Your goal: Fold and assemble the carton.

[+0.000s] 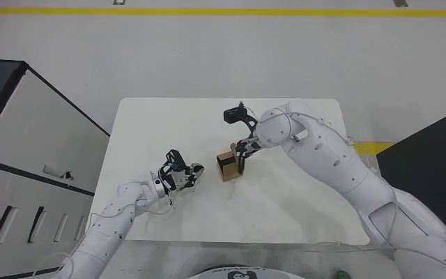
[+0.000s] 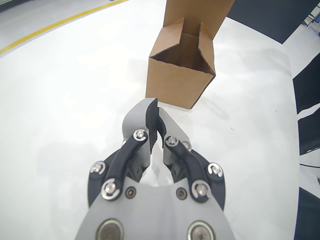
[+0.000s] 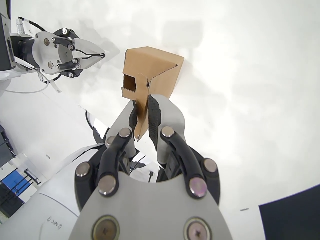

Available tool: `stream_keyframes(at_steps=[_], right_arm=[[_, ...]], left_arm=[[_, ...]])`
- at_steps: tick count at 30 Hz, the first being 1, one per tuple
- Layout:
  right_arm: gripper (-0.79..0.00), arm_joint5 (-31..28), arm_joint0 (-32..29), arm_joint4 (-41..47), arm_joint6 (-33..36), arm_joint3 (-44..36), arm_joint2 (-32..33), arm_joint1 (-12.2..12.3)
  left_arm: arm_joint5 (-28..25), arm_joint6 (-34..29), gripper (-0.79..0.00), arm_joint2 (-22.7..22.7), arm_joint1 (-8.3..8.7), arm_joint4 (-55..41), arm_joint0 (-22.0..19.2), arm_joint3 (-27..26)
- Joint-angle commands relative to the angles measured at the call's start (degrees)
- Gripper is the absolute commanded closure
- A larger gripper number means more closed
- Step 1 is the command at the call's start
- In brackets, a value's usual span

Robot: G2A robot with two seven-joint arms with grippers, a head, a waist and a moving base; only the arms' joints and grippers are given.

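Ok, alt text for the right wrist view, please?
The right gripper is shut on the tall flap of a brown carton standing on the white table. The left gripper, shut and empty, is close to the carton without touching it.

On the white table (image 1: 300, 209), the right pincer (image 1: 240, 161) meets the brown carton (image 1: 226, 169), seemingly gripping its upper edge; the left pincer (image 1: 197, 171) sits near.

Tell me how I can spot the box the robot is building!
Look at the white table and go near its middle. There stands the carton, a small brown cardboard box with its top open. It is the only brown thing on the table, and its tall flap sticks straight up, pinched by the right gripper.
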Motion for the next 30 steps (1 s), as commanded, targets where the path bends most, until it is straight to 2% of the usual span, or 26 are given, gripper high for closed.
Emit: stream_keyframes(at_steps=[1,10,13,30], right_arm=[[-0.120,0.27,0.85,-0.08,-0.06,0.31,-0.97,-0.56],[-0.092,0.71,3.59,-1.27,0.26,2.00,-4.70,-2.76],[-0.114,0.79,4.04,-1.08,0.08,2.23,-5.10,-3.27],[-0.123,-0.02,4.01,-0.18,-0.41,3.10,-5.35,-4.70]], left_arm=[[0.08,-0.03,0.000,0.01,0.00,-0.12,-0.01,0.04],[0.03,0.76,0.000,0.10,0.05,-0.15,-0.06,0.13],[0.26,1.05,0.000,-0.03,0.10,-0.07,-0.07,0.20],[-1.21,0.74,0.000,0.89,0.16,0.21,0.04,-0.05]])
